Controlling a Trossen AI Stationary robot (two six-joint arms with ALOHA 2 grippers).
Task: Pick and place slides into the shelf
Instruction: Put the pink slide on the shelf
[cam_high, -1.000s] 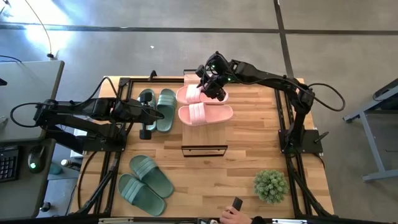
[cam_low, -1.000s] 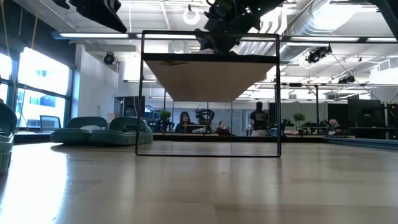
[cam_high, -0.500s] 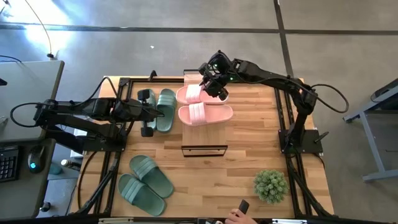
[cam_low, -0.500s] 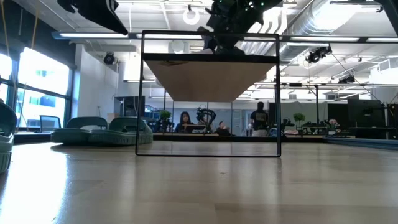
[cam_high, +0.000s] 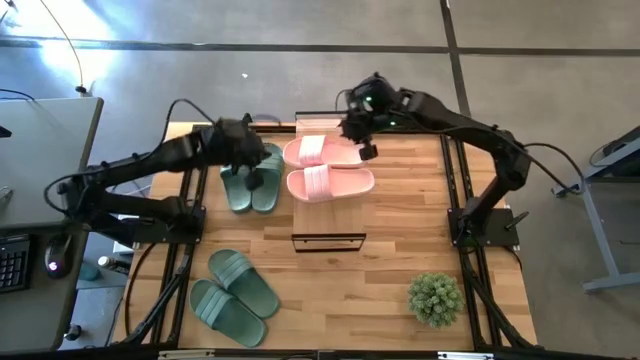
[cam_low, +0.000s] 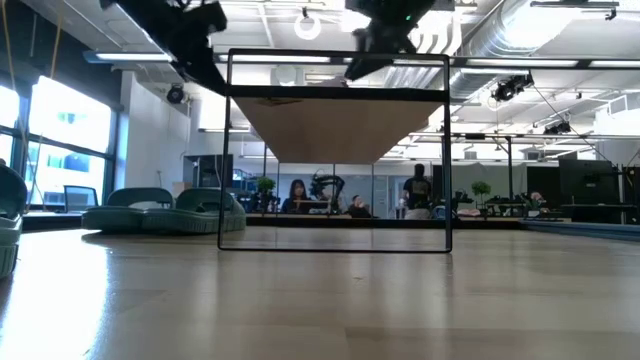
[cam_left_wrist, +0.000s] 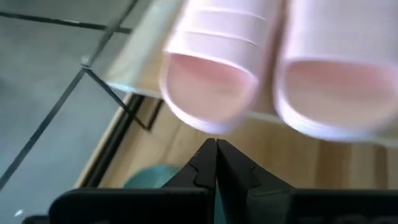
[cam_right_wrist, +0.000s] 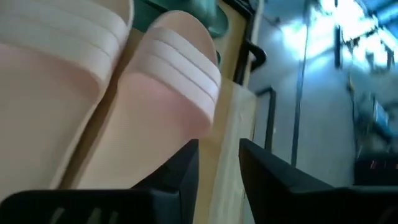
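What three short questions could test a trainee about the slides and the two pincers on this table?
1. Count: how many green slides lie on the table?
2. True or false: the left pincer is open.
3. Choose: the slides nearest the right pincer are A) pink, B) green, C) blue.

Key:
1. Four, in two pairs.
2. False; its fingers are shut together, with nothing between them.
3. A; the pink slides lie just beyond its open fingers.
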